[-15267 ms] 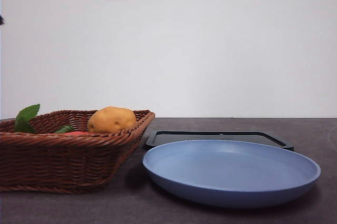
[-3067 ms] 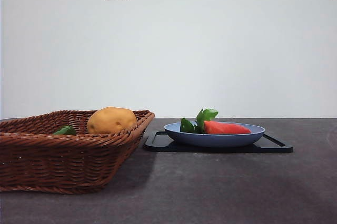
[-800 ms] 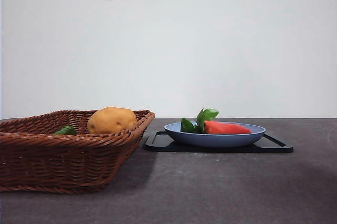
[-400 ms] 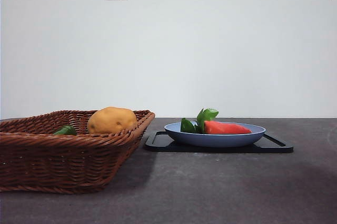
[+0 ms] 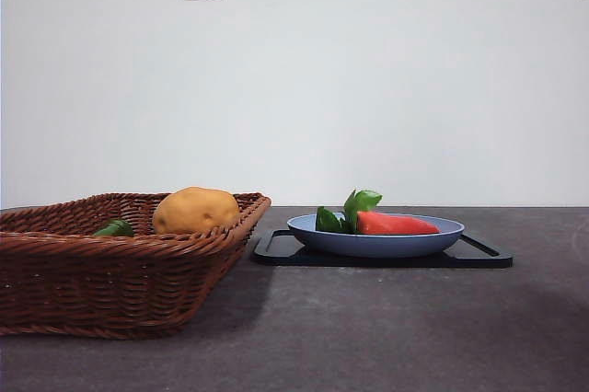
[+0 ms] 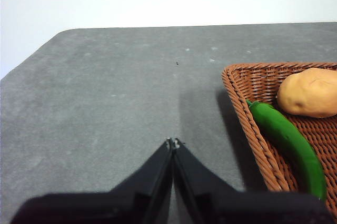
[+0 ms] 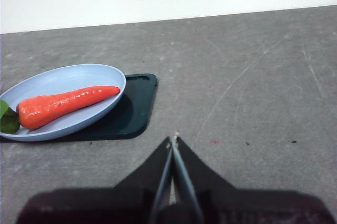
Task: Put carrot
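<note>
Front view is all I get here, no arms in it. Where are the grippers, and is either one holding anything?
Observer: The left gripper hangs over bare table beside the wicker basket, jaws shut, holding nothing.
Operator: And the right one?
Observer: The right gripper is shut and empty too, over open table, apart from the black tray.
Operator: That green thing in the basket by the potato, a leaf?
Observer: No, the left wrist view shows a long green pepper along the basket's inner wall, next to the potato.
Operator: Carrot fully on the plate?
Observer: Yes, the carrot lies lengthwise inside the blue plate, its tip short of the rim.
</note>
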